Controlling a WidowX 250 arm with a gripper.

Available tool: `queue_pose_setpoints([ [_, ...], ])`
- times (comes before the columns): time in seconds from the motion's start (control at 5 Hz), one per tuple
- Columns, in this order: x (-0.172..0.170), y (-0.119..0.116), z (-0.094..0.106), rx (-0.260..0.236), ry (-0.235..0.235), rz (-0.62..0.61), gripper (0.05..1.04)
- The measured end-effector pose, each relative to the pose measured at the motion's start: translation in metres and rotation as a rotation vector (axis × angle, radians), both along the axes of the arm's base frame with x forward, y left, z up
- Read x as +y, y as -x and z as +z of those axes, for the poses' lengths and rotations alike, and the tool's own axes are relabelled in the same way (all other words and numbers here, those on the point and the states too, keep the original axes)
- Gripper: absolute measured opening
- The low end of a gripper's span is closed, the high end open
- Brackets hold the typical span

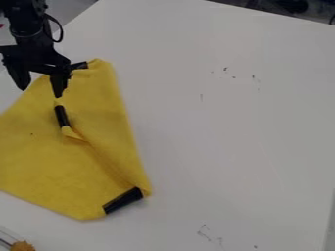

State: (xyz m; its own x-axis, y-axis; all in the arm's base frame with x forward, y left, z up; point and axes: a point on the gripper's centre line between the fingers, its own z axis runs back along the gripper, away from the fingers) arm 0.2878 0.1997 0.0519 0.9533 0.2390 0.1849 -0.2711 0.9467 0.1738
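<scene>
Well, the pincer (41, 92) hangs released at upper left, over a yellow cloth (62, 164), creased and partly folded, bearing black strips (123, 200).

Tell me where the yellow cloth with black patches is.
In the camera view, the yellow cloth lies, partly folded, on the left of the white tabletop, with the black two-finger gripper at its upper left edge.

Black arm (23, 13); rounded wrist joint (27, 32); thin black cable (60, 30), looped at side; tapered black jaws.
</scene>
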Motion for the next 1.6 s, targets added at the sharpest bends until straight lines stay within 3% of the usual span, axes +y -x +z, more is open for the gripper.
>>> queue_pose_setpoints([
  [0.2,-0.003,0.004,-0.012,0.031,0.02,0.001,0.999],
  [0.4,0.006,0.031,-0.024,0.043,0.03,0.053,0.999],
  [0.6,0.021,0.058,-0.023,0.025,0.033,0.118,0.999],
  [0.8,0.03,0.085,-0.032,0.04,0.043,0.165,0.999],
  [1.0,0.038,0.103,-0.025,0.033,0.024,0.202,0.999],
  [1.2,0.041,0.118,-0.029,0.05,0.018,0.231,0.999],
  [1.6,0.045,0.122,-0.031,0.033,0.013,0.237,0.999],
])
